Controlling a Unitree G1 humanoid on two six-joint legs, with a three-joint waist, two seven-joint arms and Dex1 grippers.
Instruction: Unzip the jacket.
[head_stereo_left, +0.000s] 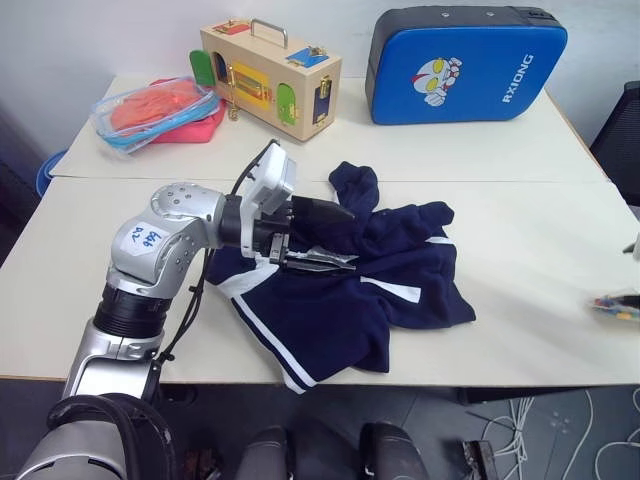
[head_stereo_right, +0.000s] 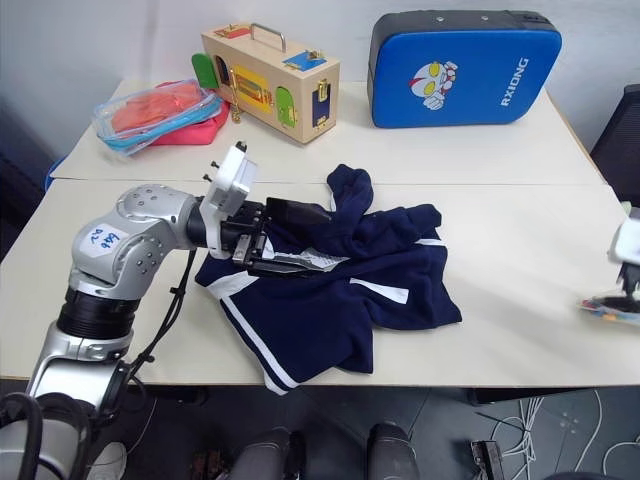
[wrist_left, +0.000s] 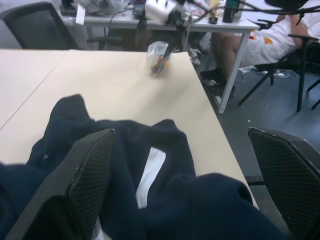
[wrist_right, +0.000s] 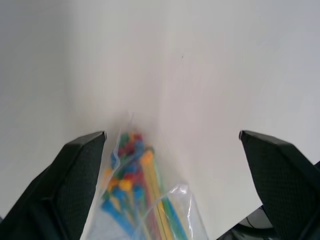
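Far left on the worktop (head_stereo_left: 520, 360) we note a clear pouch (head_stereo_left: 155, 110) of orange and pink contents, partly overlapping a pink item beneath; what is inside we cannot make out. Right of it stands a wooden latch box (head_stereo_left: 270, 75), and further right a blue padded case (head_stereo_left: 465, 65) with a cartoon figure, propped at the far edge.

The left gripper (head_stereo_left: 335, 237) reaches in from the left, pointing right, its jaws spread wide over the jacket's left part. In the head views one finger sits above the fabric and one lies low on it; we cannot tell whether either touches. No cloth is pinched between them in the left wrist view.

The jacket (head_stereo_left: 350, 290) lies crumpled at the near middle of the worktop, long axis running roughly left to right, one sleeve or collar lobe bunched toward the far side. White stripes show near the front edge. The zipper is hidden in folds; we cannot find it.

At the right edge, cut off, lies a bag of coloured cable ties (wrist_right: 137, 195). The right gripper (wrist_right: 172, 145) hangs just above it, jaws spread, holding nothing.
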